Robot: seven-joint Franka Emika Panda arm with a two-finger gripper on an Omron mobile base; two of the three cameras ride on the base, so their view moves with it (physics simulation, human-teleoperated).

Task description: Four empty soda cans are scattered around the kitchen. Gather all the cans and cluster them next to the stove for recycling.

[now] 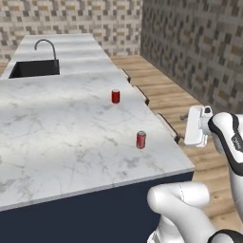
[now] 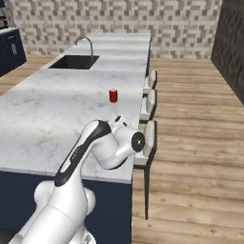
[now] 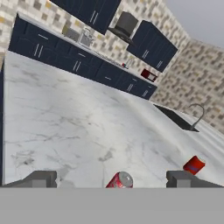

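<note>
cans: 2 red, near can [image 1: 141,139] and far can [image 1: 116,96], loose on island counter [image 1: 61,128]
gripper [image 3: 111,178]: released, empty, near can ahead of tips
left: all gathering

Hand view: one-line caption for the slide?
Open gripper fingers frame the near red can on the marble island; a second red can lies beyond, toward the sink.

Kitchen: marble island [image 1: 71,128], sink [image 1: 35,69], navy cabinets [image 3: 87,61].
</note>
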